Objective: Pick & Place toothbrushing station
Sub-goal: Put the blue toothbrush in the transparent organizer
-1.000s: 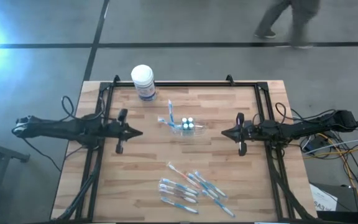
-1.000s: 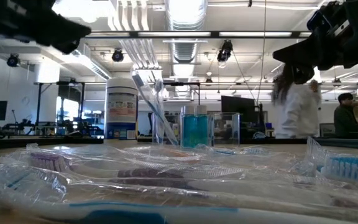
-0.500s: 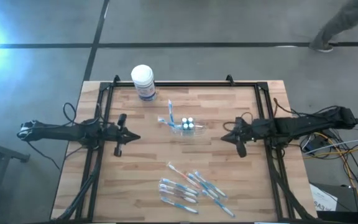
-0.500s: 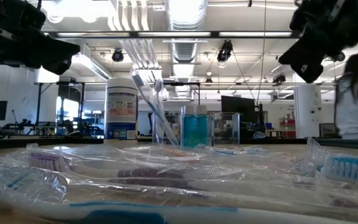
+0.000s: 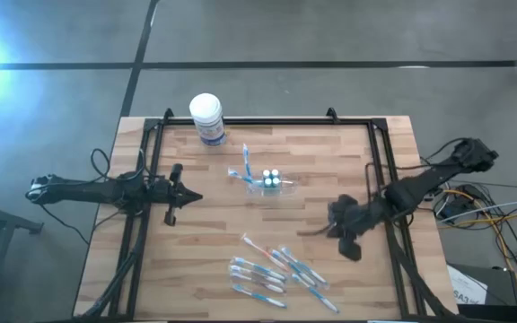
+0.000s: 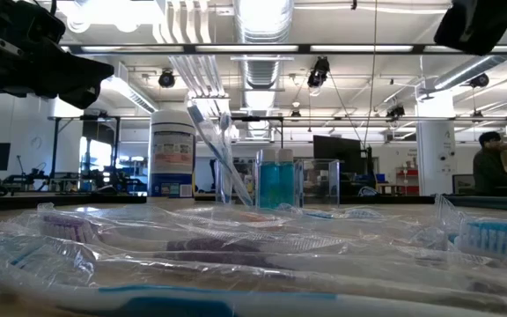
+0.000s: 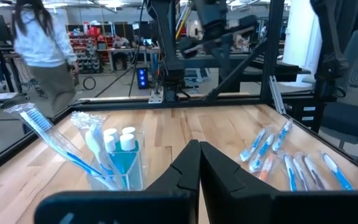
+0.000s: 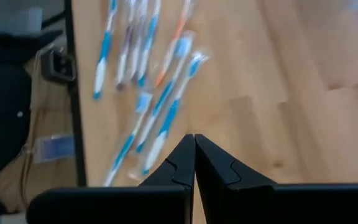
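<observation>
Since the earlier high-view frame, the right gripper (image 5: 341,235) has swung away from its post level with the clear cup (image 5: 263,184) and down toward the loose toothbrushes (image 5: 272,272); the left gripper (image 5: 179,196) has drawn back slightly and waits to the cup's left side, fingers clenched on nothing.

From above, the pile of toothbrushes lies on the table (image 5: 205,260) well below the cup, toward the near edge. The right gripper sits just beside the pile's right end, plainly the nearer arm. Most brushes run roughly crosswise or slanted, with their long axes pointing loosely toward that gripper. The white-lidded tub (image 5: 206,117) stands beyond the cup at the far edge.

At table height, the wrapped toothbrushes (image 6: 236,255) fill the foreground, the cup (image 6: 236,180) with its standing brushes rises behind them next to the tub (image 6: 172,151), and both arms are dark shapes overhead.

From the left wrist, the cup (image 7: 114,163) stands near, ahead of the closed fingers (image 7: 185,168), and the pile (image 7: 291,158) lies farther off.

From the right wrist, the fingers (image 8: 182,158) are pressed together and empty, with the toothbrushes (image 8: 148,81) close ahead, their lengths roughly in line with the gripper's heading. I judge the fingers must open and likely turn across a handle before any pick.
</observation>
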Controlling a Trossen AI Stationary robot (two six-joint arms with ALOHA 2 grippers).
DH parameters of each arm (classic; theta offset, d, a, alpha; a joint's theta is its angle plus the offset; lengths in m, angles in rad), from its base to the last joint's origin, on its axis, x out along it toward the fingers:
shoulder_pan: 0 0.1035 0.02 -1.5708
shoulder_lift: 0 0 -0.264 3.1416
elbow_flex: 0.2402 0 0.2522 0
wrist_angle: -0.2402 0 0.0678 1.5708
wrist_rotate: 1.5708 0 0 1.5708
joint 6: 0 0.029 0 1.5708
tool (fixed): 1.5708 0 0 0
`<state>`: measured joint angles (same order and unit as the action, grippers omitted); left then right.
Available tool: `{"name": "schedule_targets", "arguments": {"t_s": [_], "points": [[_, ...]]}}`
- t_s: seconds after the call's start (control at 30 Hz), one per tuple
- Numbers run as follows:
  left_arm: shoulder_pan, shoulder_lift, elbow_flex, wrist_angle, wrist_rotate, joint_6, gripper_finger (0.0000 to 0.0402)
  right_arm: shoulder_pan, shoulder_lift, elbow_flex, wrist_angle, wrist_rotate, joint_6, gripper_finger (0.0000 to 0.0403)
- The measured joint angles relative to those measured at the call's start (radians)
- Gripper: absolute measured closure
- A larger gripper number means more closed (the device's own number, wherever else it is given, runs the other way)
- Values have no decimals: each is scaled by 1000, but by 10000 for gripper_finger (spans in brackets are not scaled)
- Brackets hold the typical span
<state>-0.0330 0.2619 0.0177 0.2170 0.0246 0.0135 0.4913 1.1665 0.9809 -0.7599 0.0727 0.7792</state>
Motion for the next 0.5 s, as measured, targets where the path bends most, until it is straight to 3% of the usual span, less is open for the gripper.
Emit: {"name": "schedule_targets", "arguments": {"t_s": [0.2, 0.5], "points": [[0, 0, 0, 0, 0, 0, 392, 80, 186, 97, 1, 1, 114, 377], [0, 0, -6, -3, 1, -82, 392, 115, 496, 269, 2, 5, 209, 252]]}}
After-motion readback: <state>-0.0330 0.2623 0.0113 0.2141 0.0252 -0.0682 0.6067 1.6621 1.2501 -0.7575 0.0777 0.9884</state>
